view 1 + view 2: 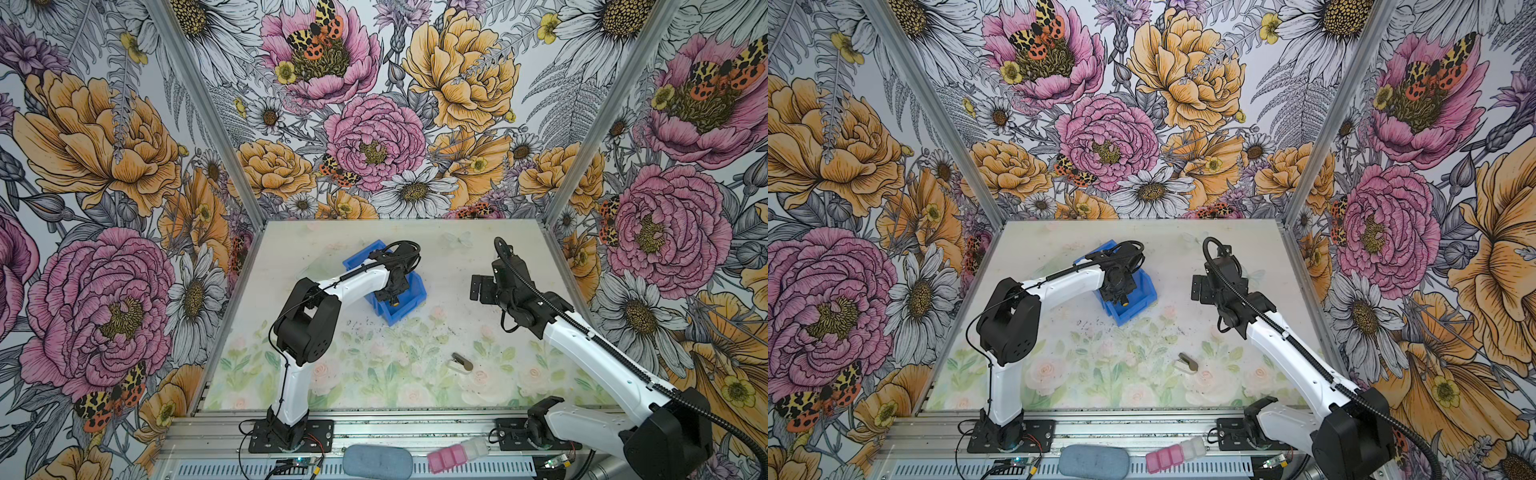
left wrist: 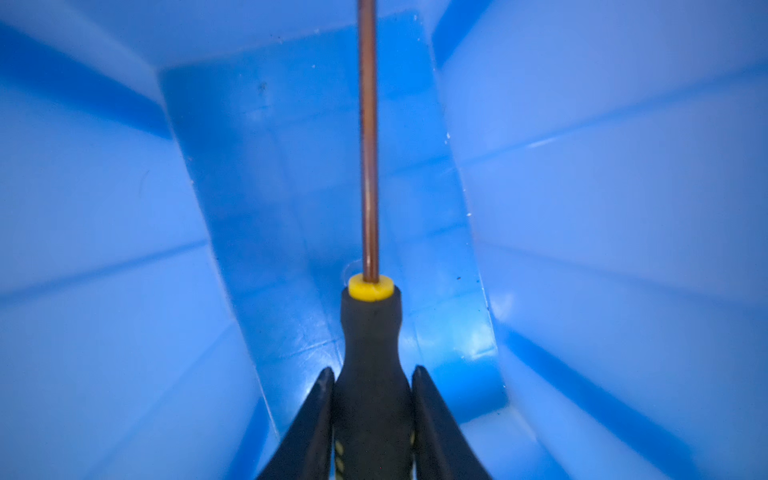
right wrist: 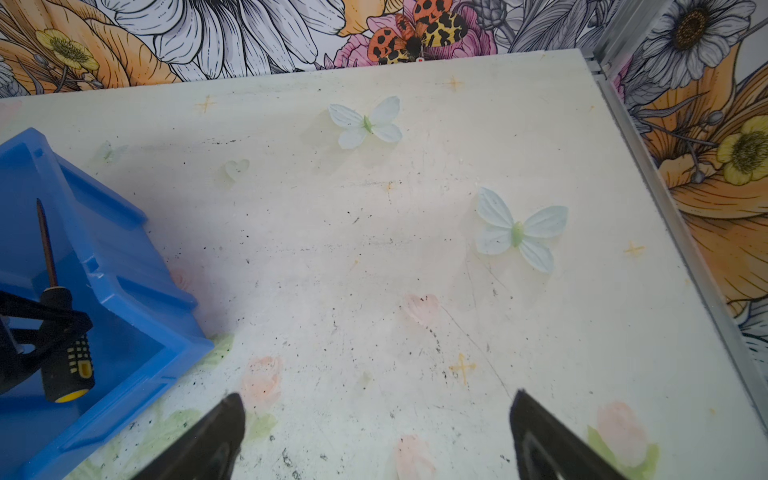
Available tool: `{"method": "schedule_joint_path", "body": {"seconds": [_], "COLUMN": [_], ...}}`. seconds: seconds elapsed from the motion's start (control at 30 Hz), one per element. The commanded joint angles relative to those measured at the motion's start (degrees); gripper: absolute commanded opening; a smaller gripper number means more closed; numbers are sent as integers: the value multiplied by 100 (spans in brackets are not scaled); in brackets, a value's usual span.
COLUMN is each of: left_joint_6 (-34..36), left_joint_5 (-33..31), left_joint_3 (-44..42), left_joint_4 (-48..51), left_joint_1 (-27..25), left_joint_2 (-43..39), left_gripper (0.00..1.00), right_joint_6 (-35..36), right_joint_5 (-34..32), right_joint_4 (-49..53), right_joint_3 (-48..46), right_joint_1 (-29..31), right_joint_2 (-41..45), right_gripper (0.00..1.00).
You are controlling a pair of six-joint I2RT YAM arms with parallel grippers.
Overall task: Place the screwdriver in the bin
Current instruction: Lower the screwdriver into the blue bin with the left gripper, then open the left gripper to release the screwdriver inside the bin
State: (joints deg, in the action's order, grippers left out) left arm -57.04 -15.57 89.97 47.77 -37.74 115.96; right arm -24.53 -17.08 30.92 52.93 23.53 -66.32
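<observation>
Floral wallpaper (image 1: 374, 124) of large pink and orange blooms is seen on 3 sides of the cell, and a pale table (image 1: 457, 257) printed with faint roses and butterflies is enclosed by it. 2 white-and-black arms are mounted at the near edge. In both top views the left arm (image 1: 357, 280) is bent over the blue bin (image 1: 415, 291), which is set at an angle left of the table's middle. The right arm (image 1: 590, 353) is held above bare table, well apart from the bin.

The right gripper (image 3: 378, 399) is shown with its fingers spread wide and nothing between them. The left gripper (image 2: 372, 370) is lowered inside the bin's walls, and its fingers are closed against both sides of the black handle of the screwdriver (image 2: 370, 324). The thin shaft is pointed along the bin's floor, and the yellow end cap is turned toward the lowered front lip. Whether the tool is touching the floor cannot be told. A small grey-and-white clip (image 1: 460, 362) is left lying nearer the front edge, well apart from the bin.
</observation>
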Motion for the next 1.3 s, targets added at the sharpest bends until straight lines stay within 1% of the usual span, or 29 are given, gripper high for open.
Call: {"method": "schedule_joint_path", "body": {"seconds": [0.0,0.07,0.1,0.27,0.4,0.47,0.63,0.73,0.8,0.83,0.93,0.97,1.07,1.17,1.2,1.27], "left_joint_6": [59,104,120,249,407,594,1104,1391,1574,1689,2163,2348,2779,3257,3424,3689], "left_joint_5": [-20,-43,-51,-120,-152,-244,-360,-483,-591,-663,-938,-986,-848,-720,-734,-717], "left_joint_3": [-70,-59,-59,-10,46,63,-16,-147,-269,-347,-727,-944,-1735,-2518,-2748,-3234], "left_joint_4": [-115,-115,-110,-116,-116,-111,-101,-101,-101,-102,-272,-405,-994,-1630,-1841,-2192], "left_joint_1": [-40,-40,-37,-74,-127,-186,-285,-331,-339,-331,-288,-230,67,401,488,813], "left_joint_2": [50,28,15,-129,-347,-517,-1098,-1629,-1947,-2103,-2616,-2816,-3507,-4237,-4450,-4848], "left_gripper": [46,50,51,51,53,53,54,61,67,73,96,99,99,99,99,99], "right_joint_6": [-43,-43,-57,-56,-201,-332,-758,-842,-843,-819,-794,-803,-968,-1014,-961,-599], "right_joint_5": [-30,-41,-50,-92,-234,-392,-1097,-1235,-1212,-1181,-1153,-1172,-1478,-1833,-1893,-1839], "right_joint_4": [-106,-103,-104,-103,-104,-104,-129,-138,-139,-148,-160,-179,-285,-791,-1044,-1735], "right_joint_3": [-6,-10,-10,-10,-63,-112,-355,-475,-520,-533,-563,-580,-743,-1142,-1323,-1788], "right_joint_1": [-33,-39,-39,-39,-37,-35,-122,-302,-461,-544,-723,-767,-833,-857,-873,-921], "right_joint_2": [111,122,127,176,279,398,886,1096,1126,1105,982,928,840,887,943,1067], "right_gripper": [100,99,100,100,99,99,99,100,100,100,100,100,99,100,99,100]}}
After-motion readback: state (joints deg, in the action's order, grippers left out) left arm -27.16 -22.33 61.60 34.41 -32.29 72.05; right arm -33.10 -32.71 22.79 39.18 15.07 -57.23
